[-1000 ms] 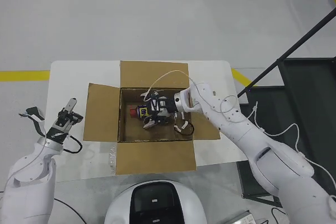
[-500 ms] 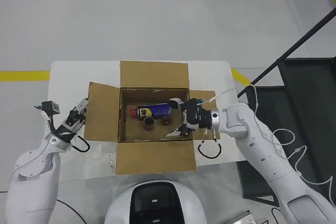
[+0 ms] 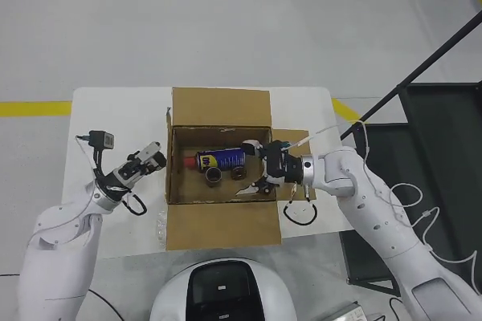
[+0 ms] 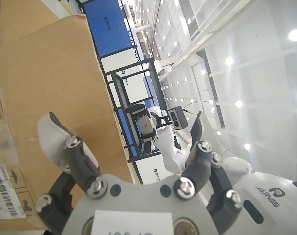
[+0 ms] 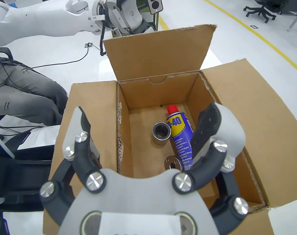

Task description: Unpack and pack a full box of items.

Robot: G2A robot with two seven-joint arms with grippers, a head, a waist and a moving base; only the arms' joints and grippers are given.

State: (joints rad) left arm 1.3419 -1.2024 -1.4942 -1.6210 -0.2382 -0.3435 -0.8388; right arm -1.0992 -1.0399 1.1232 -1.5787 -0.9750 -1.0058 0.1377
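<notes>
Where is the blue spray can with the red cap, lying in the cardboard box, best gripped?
Grip the blue, red-capped spray can across its round mid-body, probably from straight above: it lies flat on the cardboard box floor, and the walls block sideways approach.

White table (image 3: 112, 112), an open cardboard box (image 3: 221, 229) on its middle, near flap flat outward.

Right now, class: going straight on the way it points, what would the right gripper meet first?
Probably the far box wall or its raised flap; the right gripper points nearly level across the box. Depth is unclear, so what comes first can't be told for sure.
</notes>
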